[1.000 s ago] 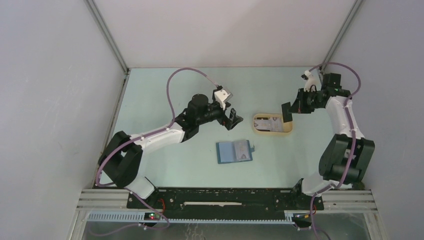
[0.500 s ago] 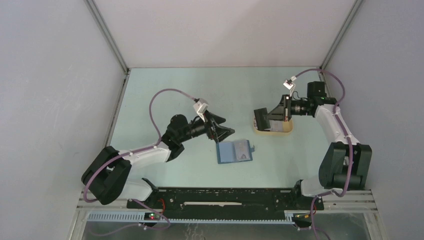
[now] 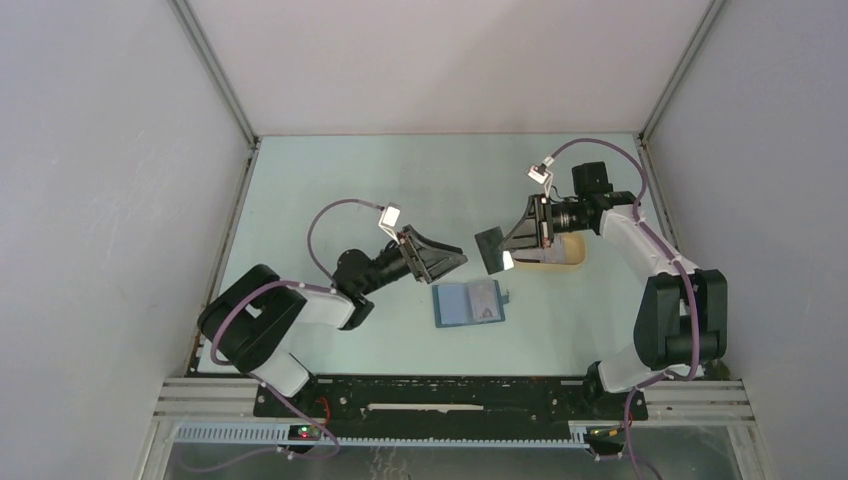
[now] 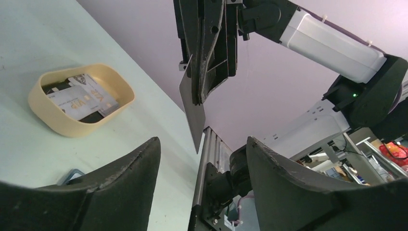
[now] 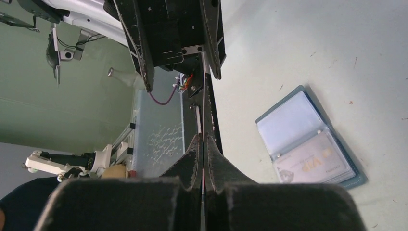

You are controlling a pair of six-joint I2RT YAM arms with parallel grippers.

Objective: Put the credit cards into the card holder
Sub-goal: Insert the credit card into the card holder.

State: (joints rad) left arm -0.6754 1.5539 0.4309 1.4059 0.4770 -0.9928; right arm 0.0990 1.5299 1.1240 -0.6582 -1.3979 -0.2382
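Note:
The card holder (image 3: 469,303) lies open and flat on the table; in the right wrist view (image 5: 308,139) one pocket holds a whitish card. My right gripper (image 3: 510,243) is shut on a dark credit card (image 3: 488,250) and holds it in the air, left of the beige tray. The right wrist view shows this card edge-on (image 5: 203,106) between the shut fingers (image 5: 203,142). My left gripper (image 3: 455,258) is open and empty, facing the card with a small gap; in its own view (image 4: 202,144) the card (image 4: 192,113) hangs just ahead. More credit cards (image 4: 84,96) lie in the tray.
The beige oval tray (image 3: 572,262) stands right of the card holder, partly hidden under my right arm; it also shows in the left wrist view (image 4: 53,122). Enclosure walls stand at the back and sides. A metal rail (image 3: 450,410) runs along the near edge.
My right gripper has lifted a card from the tray and carried it left. My left arm has drawn back and turned its open gripper to face the card.

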